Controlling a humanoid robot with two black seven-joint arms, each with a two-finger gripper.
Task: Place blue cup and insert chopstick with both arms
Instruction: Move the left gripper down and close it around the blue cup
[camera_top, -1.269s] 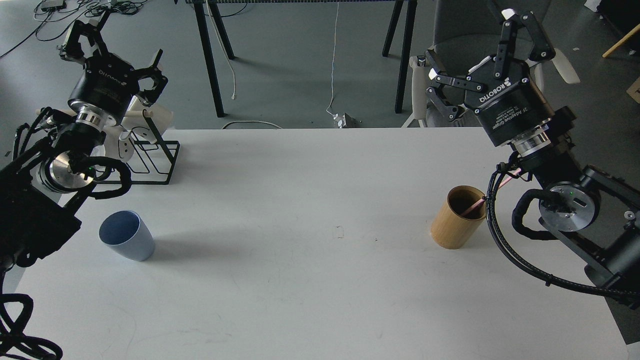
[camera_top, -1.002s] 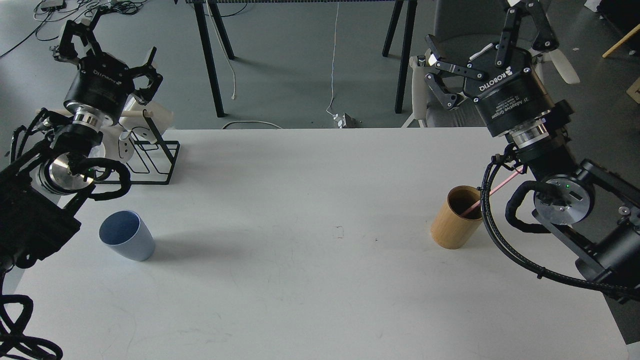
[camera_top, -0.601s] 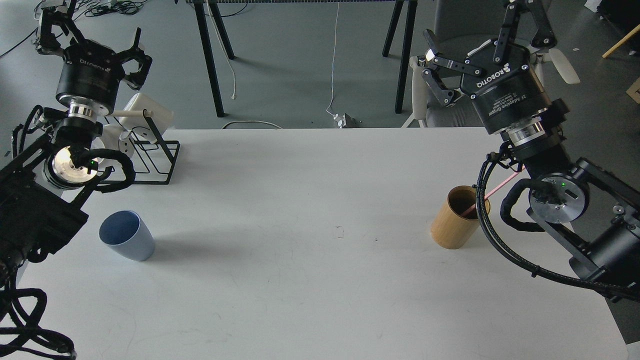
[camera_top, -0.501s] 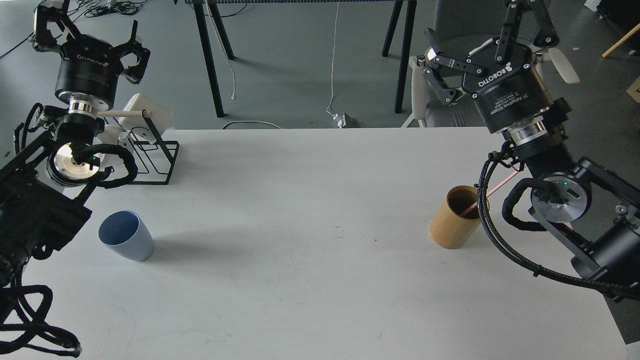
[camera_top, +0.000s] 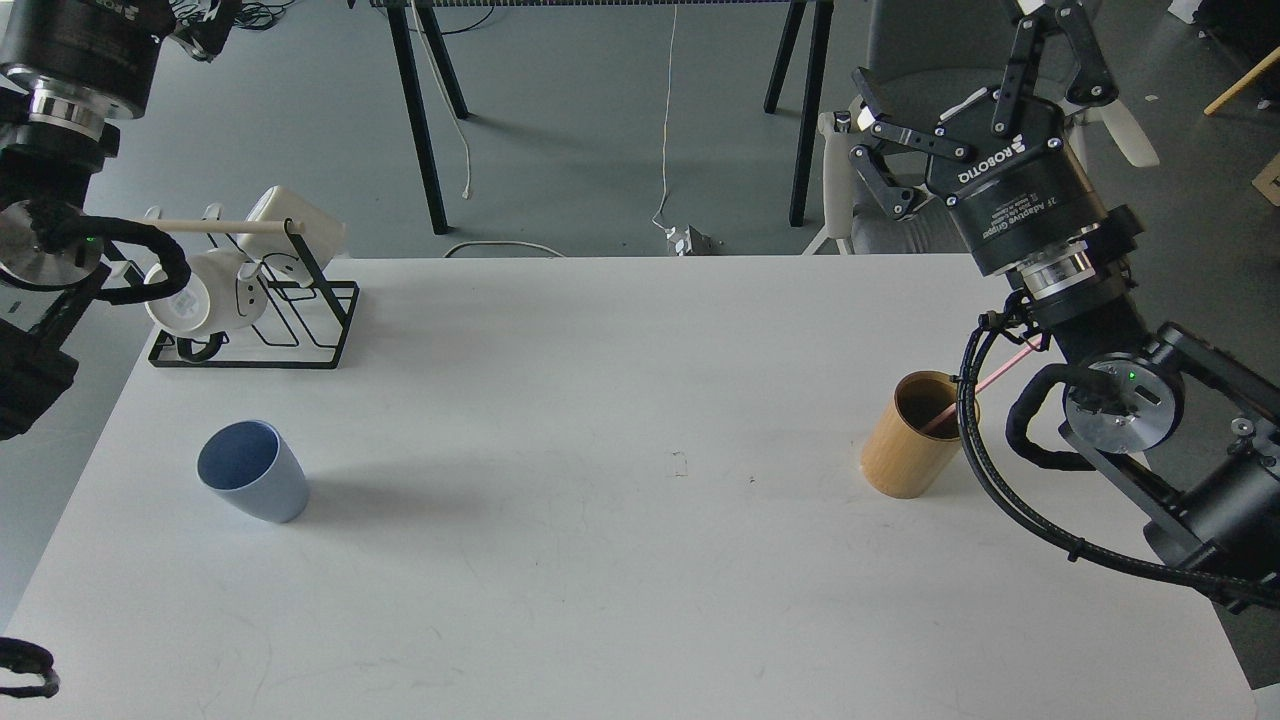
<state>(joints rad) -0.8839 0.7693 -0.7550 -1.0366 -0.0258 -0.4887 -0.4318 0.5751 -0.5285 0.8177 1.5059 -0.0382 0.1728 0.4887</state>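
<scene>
The blue cup (camera_top: 252, 470) stands upright on the white table (camera_top: 640, 560) at the near left, with nothing touching it. The pink-red chopstick (camera_top: 990, 380) leans in the tan bamboo holder (camera_top: 912, 435) at the right, partly behind my right arm's cable. My right gripper (camera_top: 960, 90) is open and empty, raised above and behind the holder. My left gripper (camera_top: 70, 35) is high in the top left corner, far from the cup. Its fingers are cut off by the frame edge.
A black wire rack (camera_top: 255, 335) with a pale wooden dowel and white mugs (camera_top: 195, 295) stands at the table's back left. A grey chair (camera_top: 900, 60) and black table legs (camera_top: 425, 120) stand on the floor beyond the far edge.
</scene>
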